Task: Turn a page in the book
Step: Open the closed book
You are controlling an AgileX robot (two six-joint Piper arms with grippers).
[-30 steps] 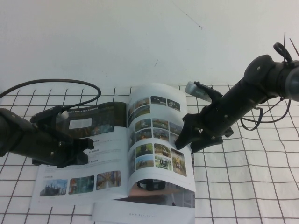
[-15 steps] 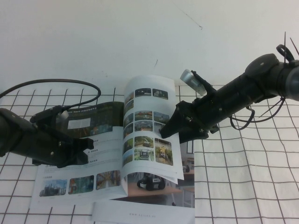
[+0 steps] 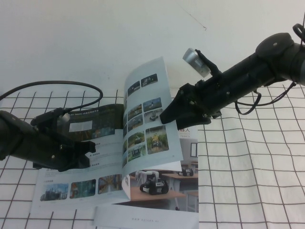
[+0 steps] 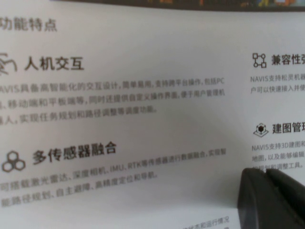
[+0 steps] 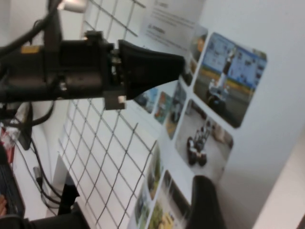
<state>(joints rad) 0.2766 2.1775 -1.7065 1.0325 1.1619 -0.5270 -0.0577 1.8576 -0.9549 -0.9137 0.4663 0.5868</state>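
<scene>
The book [image 3: 81, 186] lies open on the checked cloth. Its page [image 3: 143, 129], with rows of small vehicle photos, stands nearly upright over the spine. My right gripper [image 3: 167, 116] is shut on the page's outer edge and holds it up; in the right wrist view the page [image 5: 257, 119] fills the frame beside one dark finger [image 5: 205, 205]. My left gripper [image 3: 88, 151] is shut and rests on the left-hand page under the dark banner [image 3: 97, 117]. In the left wrist view its fingertips [image 4: 259, 191] lie together on printed Chinese text [image 4: 124, 119]. A black wheeled robot photo [image 3: 155, 185] shows beneath the lifted page.
A second white brochure [image 3: 143, 219] sticks out under the book at the near edge. A black cable [image 3: 57, 85] loops behind the left arm. The white cloth with a black grid [image 3: 248, 181] extends to the right. A white wall stands behind.
My right gripper has moved up and to the left with the page, swinging it from a curl over the right side to nearly upright. The robot photo underneath is uncovered. The left arm has not moved.
</scene>
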